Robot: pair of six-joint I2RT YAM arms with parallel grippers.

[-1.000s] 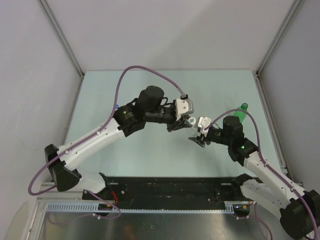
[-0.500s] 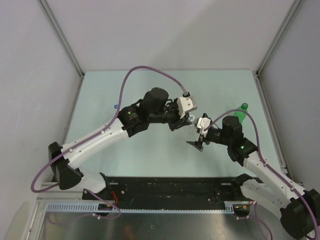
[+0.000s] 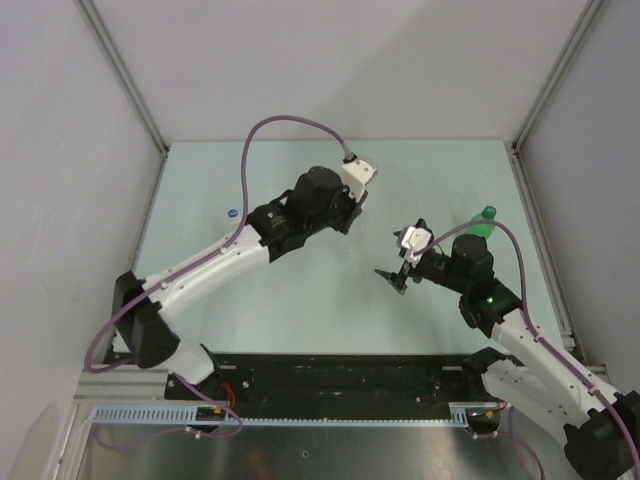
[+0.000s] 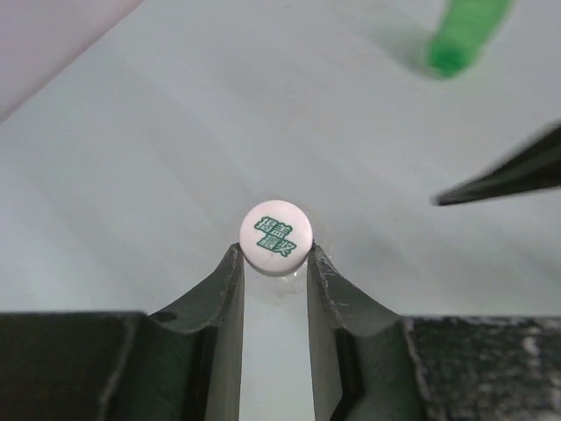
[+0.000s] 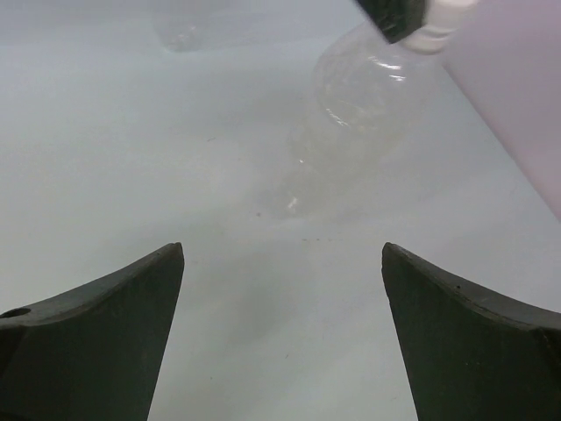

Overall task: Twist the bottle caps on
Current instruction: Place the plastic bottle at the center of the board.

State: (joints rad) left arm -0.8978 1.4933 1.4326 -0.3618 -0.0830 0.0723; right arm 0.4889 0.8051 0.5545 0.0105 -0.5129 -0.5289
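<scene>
White cap (image 4: 276,239) pinched in left tool (image 4: 274,266), seemingly on clear bottle (image 5: 364,105), right tool (image 5: 282,256) gaping, facing it

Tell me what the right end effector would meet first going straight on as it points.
Probably the clear bottle held by the left end effector, slightly right of centre ahead of the open right end effector; depth is unclear, so it might pass beside it.

The cap (image 4: 276,239) is smooth white plastic with green print, the bottle (image 5: 364,105) glossy clear plastic, the table (image 4: 131,158) matt.
</scene>
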